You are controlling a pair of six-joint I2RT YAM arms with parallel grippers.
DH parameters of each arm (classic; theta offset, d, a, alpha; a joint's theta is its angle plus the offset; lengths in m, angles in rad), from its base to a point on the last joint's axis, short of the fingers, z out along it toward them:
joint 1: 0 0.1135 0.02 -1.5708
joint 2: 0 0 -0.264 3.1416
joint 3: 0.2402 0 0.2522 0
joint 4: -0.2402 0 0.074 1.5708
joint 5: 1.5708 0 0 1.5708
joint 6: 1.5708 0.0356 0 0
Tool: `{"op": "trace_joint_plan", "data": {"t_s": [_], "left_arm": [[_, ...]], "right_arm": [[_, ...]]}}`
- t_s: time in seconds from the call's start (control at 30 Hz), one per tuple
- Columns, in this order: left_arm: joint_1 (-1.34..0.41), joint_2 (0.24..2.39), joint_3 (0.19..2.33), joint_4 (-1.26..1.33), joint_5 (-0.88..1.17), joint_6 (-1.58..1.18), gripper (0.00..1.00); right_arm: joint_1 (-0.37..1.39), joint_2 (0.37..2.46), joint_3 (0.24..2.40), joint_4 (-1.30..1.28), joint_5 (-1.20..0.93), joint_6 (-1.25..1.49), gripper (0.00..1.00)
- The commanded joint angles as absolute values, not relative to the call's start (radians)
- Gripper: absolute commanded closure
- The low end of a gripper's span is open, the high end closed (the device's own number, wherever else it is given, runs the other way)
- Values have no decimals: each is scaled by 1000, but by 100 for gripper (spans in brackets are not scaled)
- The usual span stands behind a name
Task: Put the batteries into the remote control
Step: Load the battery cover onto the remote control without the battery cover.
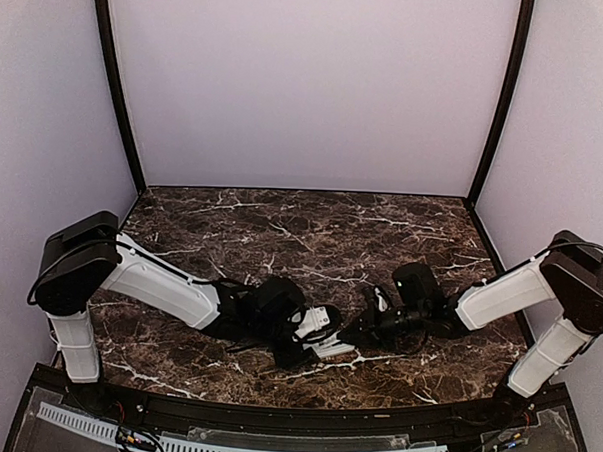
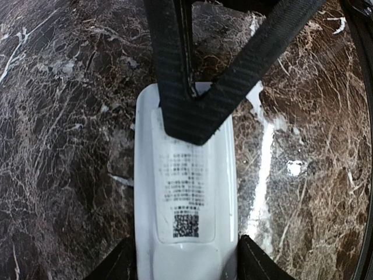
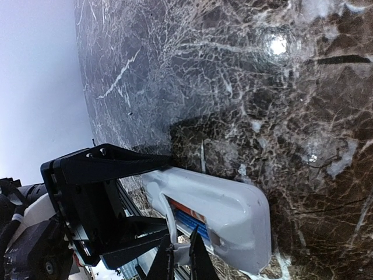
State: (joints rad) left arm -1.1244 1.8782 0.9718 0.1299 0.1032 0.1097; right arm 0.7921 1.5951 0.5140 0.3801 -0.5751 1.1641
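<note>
broadly, the dark marbled counter (image 1: 281,225) filled the floor between pale walls (image 1: 308,86). the left arm (image 1: 159,285) and the right arm (image 1: 504,295) both reached inward and met near the counter's front edge, about midway across. between them was the remote control (image 2: 186,233), a white handset with its back toward the left wrist camera, showing a printed label with a square code. whether it rested on the counter could not be told.

the left gripper (image 2: 187,259) had the remote's near end between its fingers, one close against each long side. whether they pressed it or merely stood beside it could not be told. the right gripper (image 3: 182,251) pointed in from the opposite end, its two fingers pressed together into a narrow tip that held the raised far end of the labelled battery cover.

in the right wrist view, a recess in the remote showed a strip of orange beside a strip of blue. these were the batteries (image 3: 189,217), side by side in the bay, right at the right gripper's tips.
</note>
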Motion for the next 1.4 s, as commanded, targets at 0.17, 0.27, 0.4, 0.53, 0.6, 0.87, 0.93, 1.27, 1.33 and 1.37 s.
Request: {"op": "trace_joint_plan", "data": {"t_s": [0.17, 0.27, 0.4, 0.53, 0.6, 0.87, 0.93, 1.27, 1.33, 1.37], "left_arm": [[-1105, 1902, 1016, 202, 188, 62, 39], [-1063, 1901, 1008, 234, 257, 30, 41], [-1044, 1903, 998, 267, 341, 25, 45], [-1043, 1916, 986, 312, 374, 28, 44], [-1043, 1923, 984, 327, 364, 28, 45], [-1042, 1962, 1003, 345, 362, 20, 53], [-1042, 1965, 1005, 348, 358, 23, 56], [-1044, 1968, 983, 404, 378, 25, 60], [-1043, 1969, 983, 408, 382, 26, 62], [-1043, 1971, 983, 409, 385, 26, 63]], "right_arm": [[822, 1639, 498, 334, -580, 1148, 97], [822, 1639, 485, 351, -578, 1156, 97], [822, 1641, 479, 364, -573, 1157, 97], [823, 1653, 477, 373, -576, 1155, 97], [823, 1656, 473, 381, -578, 1157, 97], [824, 1646, 465, 383, -570, 1157, 97], [824, 1648, 463, 384, -570, 1156, 97], [824, 1655, 456, 405, -574, 1160, 97], [824, 1655, 455, 405, -575, 1160, 97], [824, 1656, 456, 405, -574, 1160, 97]]}}
